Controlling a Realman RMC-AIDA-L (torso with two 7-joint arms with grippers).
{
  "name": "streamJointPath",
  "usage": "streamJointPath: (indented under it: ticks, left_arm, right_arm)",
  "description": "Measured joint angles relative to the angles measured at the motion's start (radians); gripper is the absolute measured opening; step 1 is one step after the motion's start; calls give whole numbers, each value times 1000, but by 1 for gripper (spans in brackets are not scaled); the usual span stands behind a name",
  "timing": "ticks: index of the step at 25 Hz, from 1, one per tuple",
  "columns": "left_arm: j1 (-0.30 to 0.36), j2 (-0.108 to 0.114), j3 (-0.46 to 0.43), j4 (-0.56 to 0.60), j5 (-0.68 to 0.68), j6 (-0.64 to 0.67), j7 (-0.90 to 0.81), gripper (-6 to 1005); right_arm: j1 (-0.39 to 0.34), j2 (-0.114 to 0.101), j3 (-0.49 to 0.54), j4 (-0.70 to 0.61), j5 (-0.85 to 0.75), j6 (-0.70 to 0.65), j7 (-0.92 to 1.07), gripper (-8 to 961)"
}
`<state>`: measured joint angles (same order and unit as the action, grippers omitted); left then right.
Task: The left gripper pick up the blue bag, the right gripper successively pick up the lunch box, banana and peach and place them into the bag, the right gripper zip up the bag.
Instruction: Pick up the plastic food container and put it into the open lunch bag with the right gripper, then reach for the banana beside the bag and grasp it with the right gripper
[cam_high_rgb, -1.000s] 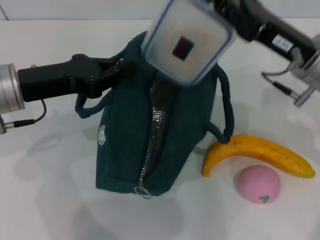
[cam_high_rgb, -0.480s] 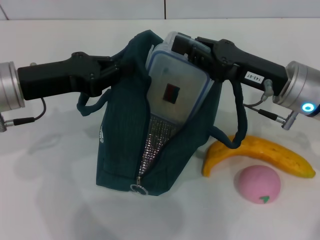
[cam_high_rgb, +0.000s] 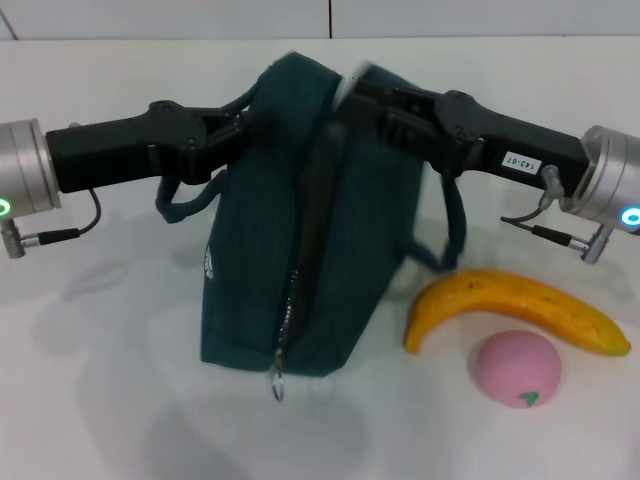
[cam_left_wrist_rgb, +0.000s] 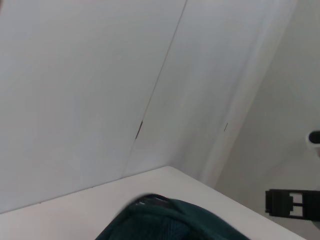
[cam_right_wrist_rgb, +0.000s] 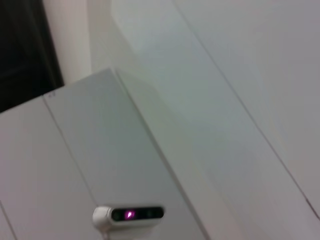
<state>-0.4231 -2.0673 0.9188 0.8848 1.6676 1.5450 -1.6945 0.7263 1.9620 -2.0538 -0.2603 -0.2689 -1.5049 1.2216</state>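
The blue bag (cam_high_rgb: 300, 250) stands upright mid-table, its top edge also showing in the left wrist view (cam_left_wrist_rgb: 165, 222). My left gripper (cam_high_rgb: 235, 130) is shut on the bag's upper left rim beside a handle loop. My right gripper (cam_high_rgb: 350, 100) reaches into the bag's open mouth from the right. It is letting go of the lunch box (cam_high_rgb: 358, 72), of which only a pale corner shows above the rim. On the table right of the bag lie the yellow banana (cam_high_rgb: 515, 305) and, in front of it, the pink peach (cam_high_rgb: 515, 367).
The zipper is open down the bag's front, with its metal pull (cam_high_rgb: 278, 383) hanging near the bottom. A second handle loop (cam_high_rgb: 450, 235) hangs on the bag's right side, close to the banana. A pale wall runs along the table's far edge.
The right gripper has pushed the lunch box down into the bag, so it went from fully visible above the bag to almost hidden. The bag's mouth has narrowed around it.
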Motion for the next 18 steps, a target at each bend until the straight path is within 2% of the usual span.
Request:
streamJointPath:
  ticks: [4, 8, 11, 13, 15, 17, 18]
  left_arm:
    - [-3, 3, 0, -8, 0, -3, 2, 44]
    - [2, 3, 0, -9, 0, -3, 14, 44]
    - [8, 3, 0, -9, 0, -4, 17, 44]
    - [13, 3, 0, -9, 0, -5, 18, 44]
    - [15, 3, 0, -9, 0, -5, 18, 44]
    - [16, 3, 0, -10, 0, -6, 19, 44]
    - [16, 4, 0, -11, 0, -6, 21, 44]
  right_arm:
    - [-11, -36, 31, -14, -12, -32, -16, 348]
    - [-93, -133, 139, -96, -51, -103, -22, 468]
    - [-192, -216, 279, -220, -181, -93, 8, 564]
    - [-247, -242, 379, -306, -314, -51, 58, 637]
    - [-321, -243, 523, -440, -531, 23, 147, 710]
    - [-394, -208, 657, -602, -761, 93, 256, 709]
    - [-426, -179, 717, -687, -878, 119, 305, 709]
